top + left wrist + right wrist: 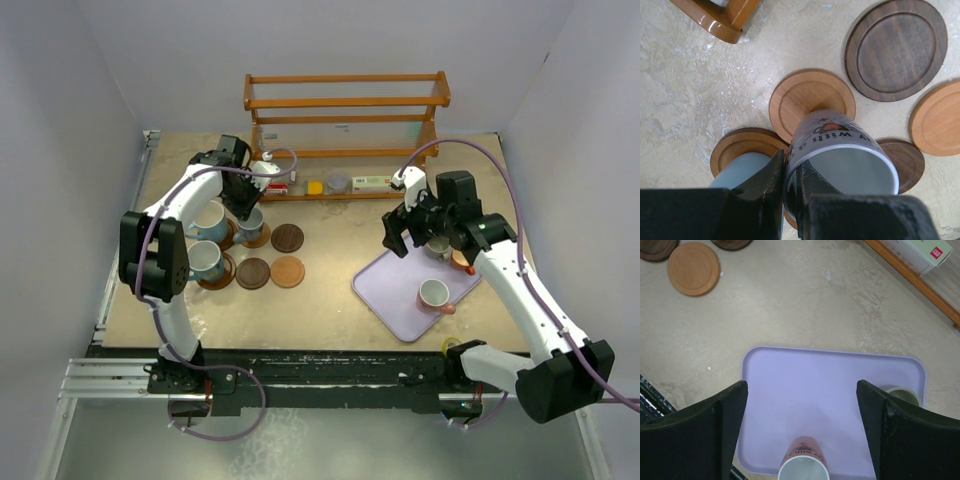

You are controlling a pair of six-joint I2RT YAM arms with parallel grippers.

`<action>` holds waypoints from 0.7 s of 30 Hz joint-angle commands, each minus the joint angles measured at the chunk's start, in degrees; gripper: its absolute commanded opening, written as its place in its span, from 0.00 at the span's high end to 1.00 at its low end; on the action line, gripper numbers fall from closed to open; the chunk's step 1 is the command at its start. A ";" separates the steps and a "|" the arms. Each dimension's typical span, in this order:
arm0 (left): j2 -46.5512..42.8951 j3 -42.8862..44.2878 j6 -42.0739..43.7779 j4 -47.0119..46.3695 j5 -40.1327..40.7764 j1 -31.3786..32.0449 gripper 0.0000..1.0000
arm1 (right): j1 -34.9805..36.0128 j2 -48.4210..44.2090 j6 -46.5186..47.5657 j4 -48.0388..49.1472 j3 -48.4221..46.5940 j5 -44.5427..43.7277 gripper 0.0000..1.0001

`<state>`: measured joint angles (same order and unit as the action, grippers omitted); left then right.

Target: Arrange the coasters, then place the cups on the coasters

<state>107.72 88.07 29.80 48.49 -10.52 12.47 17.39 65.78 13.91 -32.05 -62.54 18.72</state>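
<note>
Grey mug (840, 137), pale inside, black lettering on its side, sits over centre of light-brown coaster (800, 100), well left of lavender tray (395, 290); contact w/ coaster unclear. Left claw (790, 165) pinches the mug's rim. Right claw (800, 390) hangs above the tray, jaws wide, holding nothing; brownish mug (802, 465) stands on tray.

High rear overview, 2 close downward wrist views, all sharing coasters (287, 271)

Lavender tray (393, 292), wooden rack (345, 102)
</note>
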 commanded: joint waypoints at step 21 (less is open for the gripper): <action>3.81 6.11 2.81 1.53 -2.56 -1.57 0.97 | -0.34 1.57 1.55 -1.10 -1.05 2.21 0.08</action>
<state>112.03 91.20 31.22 49.50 -10.90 11.57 17.23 67.24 14.61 -33.21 -62.54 19.27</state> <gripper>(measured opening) 0.076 0.915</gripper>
